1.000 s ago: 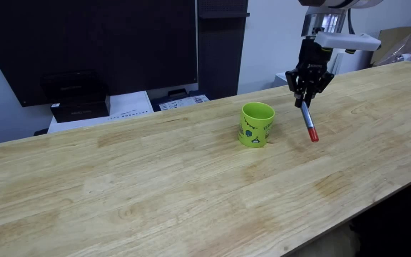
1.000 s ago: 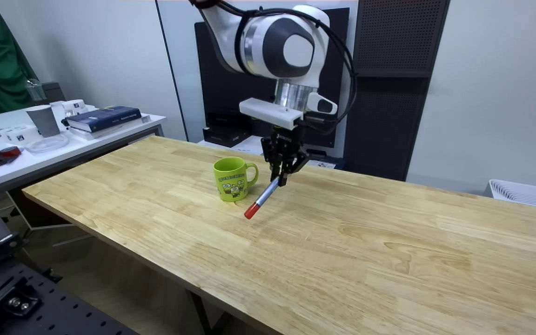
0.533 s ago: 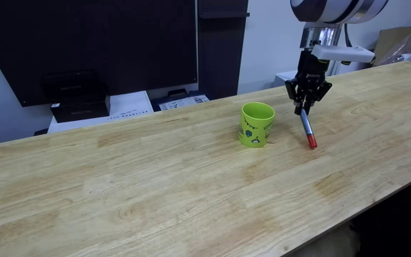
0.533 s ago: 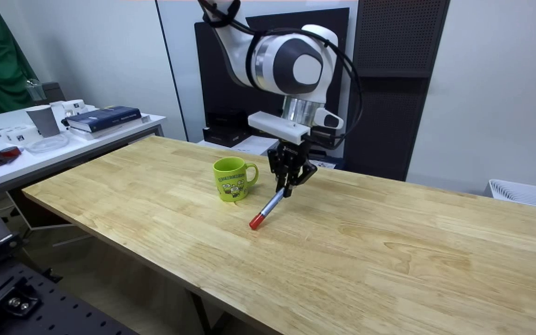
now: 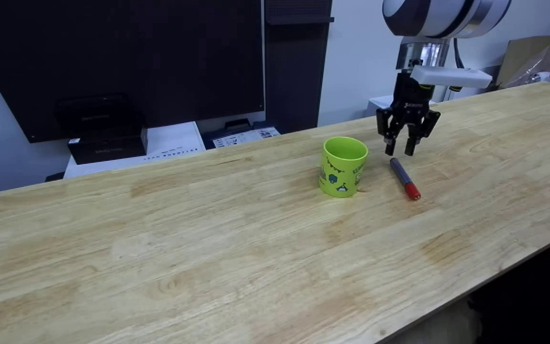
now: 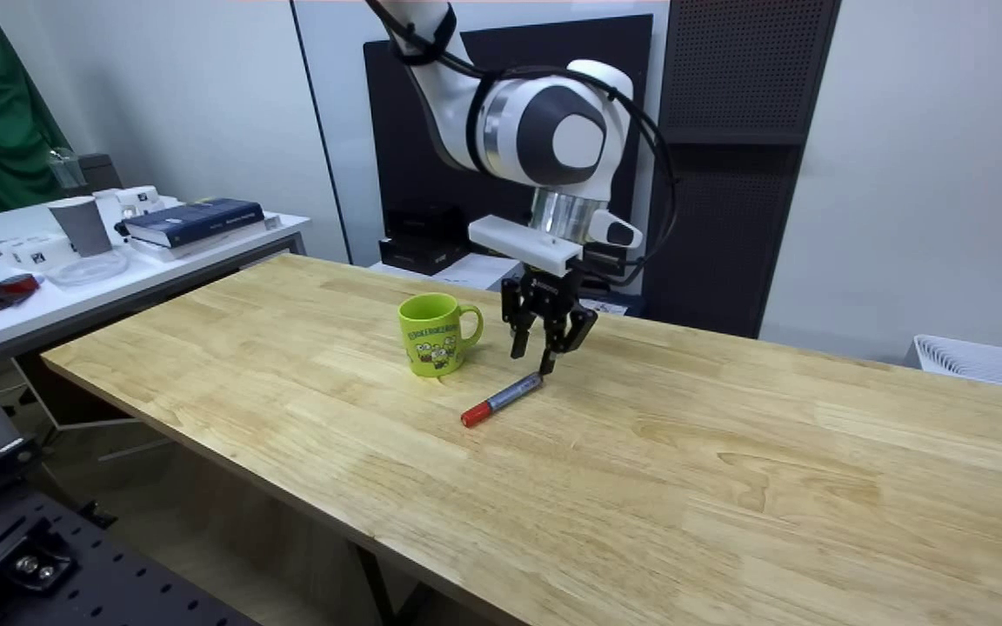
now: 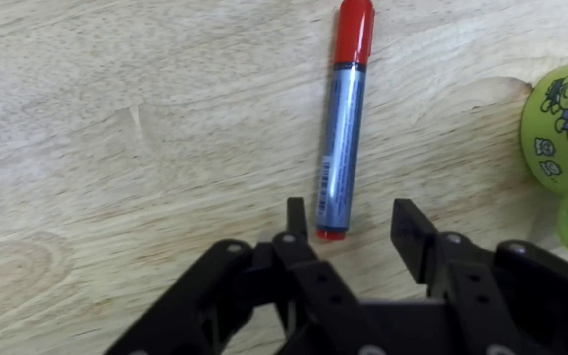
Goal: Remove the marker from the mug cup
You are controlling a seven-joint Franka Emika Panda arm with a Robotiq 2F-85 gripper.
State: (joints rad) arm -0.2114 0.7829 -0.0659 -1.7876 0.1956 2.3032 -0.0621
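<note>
Marker (image 5: 404, 179) lies flat on the bench (image 5: 184, 239), out of the mug (image 6: 429, 337), cap (image 7: 355, 32) toward the near side in both exterior views; removal looks complete. Pincer (image 5: 399, 151) spread, holding nothing; wrist view lines the tail end (image 7: 331, 234) up with the gap, closer to the finger (image 7: 297, 217) on the left. Contact there not resolvable. Handling, estimated: light, stiff, not fragile; glossy barrel (image 7: 342, 143) probably slick and inclined to roll, though what looks like a clip (image 7: 372, 32) on the cap may check it. Best hold: across mid-barrel, off the cap, which could pull loose; a grip at the tail end would likely let it pivot. Surroundings: mug upright, near the marker and to its left in both exterior views, its handle (image 6: 478, 323) reaching right, toward the pincer, in an exterior view. It is the one obstacle worth noting: a swing left could knock it, so straight up looks the safer exit. Black box (image 5: 108, 145) well apart at far left in an exterior view; likewise books (image 6: 195, 222) and a grey cup (image 6: 81, 226), also far left, in an exterior view; none in the way.
</note>
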